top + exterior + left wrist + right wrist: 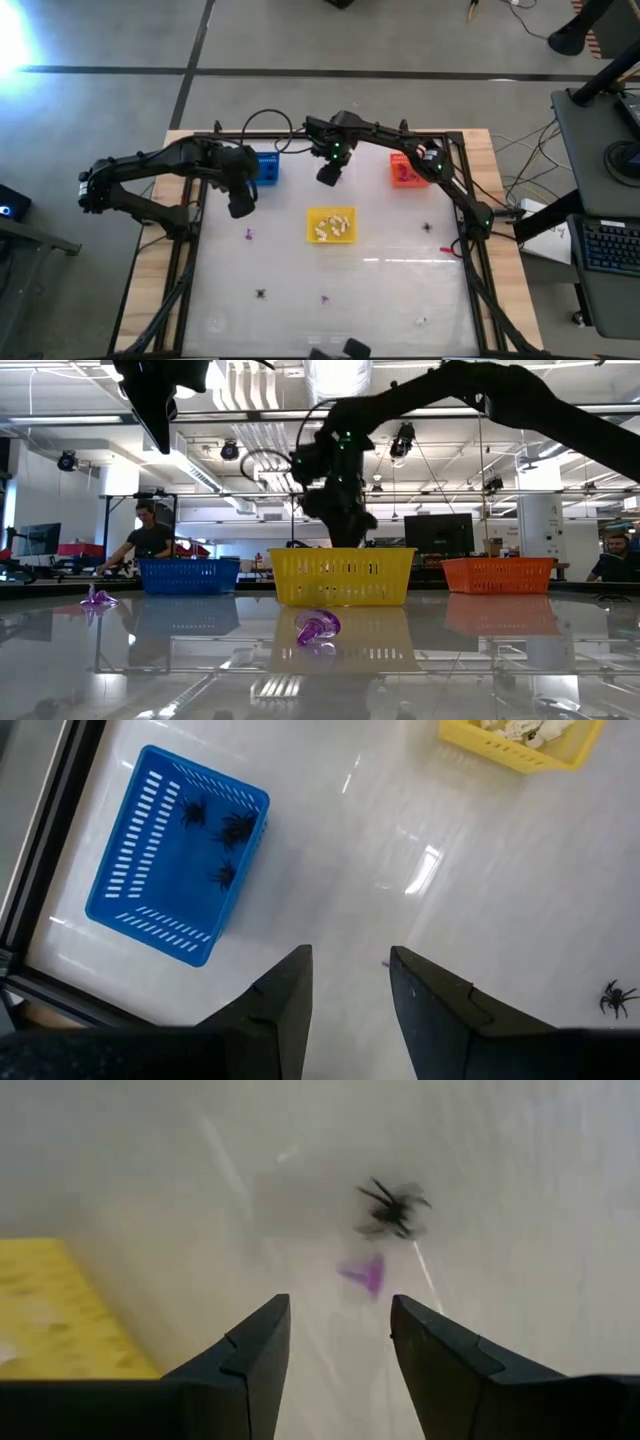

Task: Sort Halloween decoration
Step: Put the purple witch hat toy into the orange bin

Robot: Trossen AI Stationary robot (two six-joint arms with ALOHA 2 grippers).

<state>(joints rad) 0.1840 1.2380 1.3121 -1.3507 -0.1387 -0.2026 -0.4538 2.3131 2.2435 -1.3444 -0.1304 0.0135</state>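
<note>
right gripper (328, 176) hangs fingers apart and empty past the yellow basket (331, 237), presumably mid-sort; left gripper (241, 207) waits, narrowly parted, by the blue basket (267, 166) holding black spiders (218, 830); other trinkets dot the table

Three baskets stand on the table (400, 300). The left basket (266, 168) and the right basket (404, 170) sit at the far edge; the middle basket (331, 225) stands nearer, between them. Spiders (222, 828) lie in the left basket, small pieces (332, 226) in the middle one. Loose trinkets (260, 294) lie scattered on both halves of the table, two of them close together.
</note>
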